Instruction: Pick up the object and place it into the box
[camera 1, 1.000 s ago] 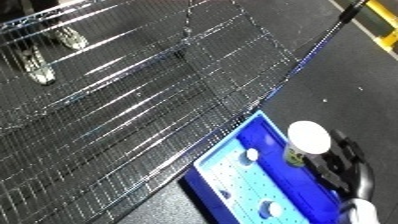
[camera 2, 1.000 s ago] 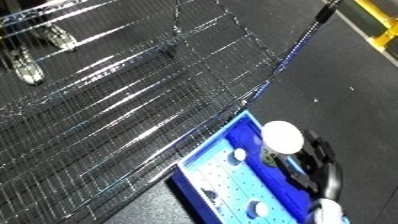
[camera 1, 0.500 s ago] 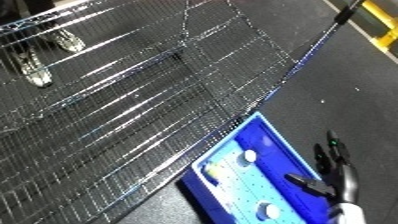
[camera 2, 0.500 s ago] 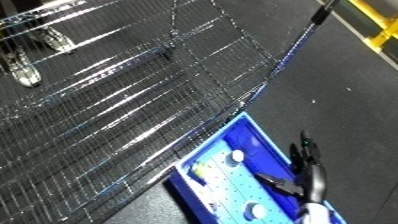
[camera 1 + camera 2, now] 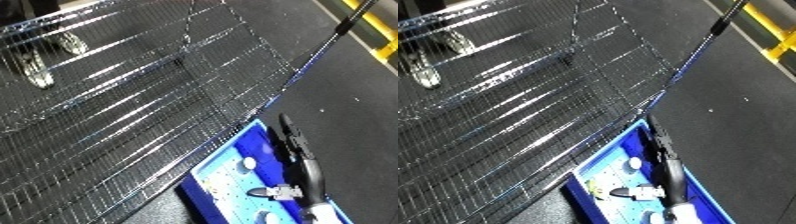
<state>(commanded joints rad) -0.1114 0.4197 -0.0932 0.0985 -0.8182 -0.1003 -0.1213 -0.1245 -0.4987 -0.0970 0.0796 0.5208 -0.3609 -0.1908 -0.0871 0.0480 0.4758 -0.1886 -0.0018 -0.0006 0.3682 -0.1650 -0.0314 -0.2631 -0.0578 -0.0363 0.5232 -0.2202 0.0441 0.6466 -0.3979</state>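
A blue bin [image 5: 220, 172] lies at the lower right, beside the edge of a wire mesh table [image 5: 133, 110]. Small white objects [image 5: 249, 163] rest on its pale blue floor; another white piece [image 5: 656, 217] shows near the bottom edge. My right hand [image 5: 300, 159] reaches over the bin from the lower edge, open, with its black fingers straight and pointing away from me. The thumb [image 5: 631, 192] sticks out to the left above the bin floor. Nothing is held in the hand. My left hand is out of sight.
The mesh table fills the left and middle. Two pale shapes [image 5: 37, 70] show through the mesh at the upper left. Dark floor [image 5: 355, 100] lies to the right, with a black pole [image 5: 720, 20] and a yellow barrier [image 5: 778, 31] at the top right.
One second ago my right hand held a round white object above the bin. The hand has since opened, its fingers straightened, and the object no longer sits in it. The view also shifted slightly.
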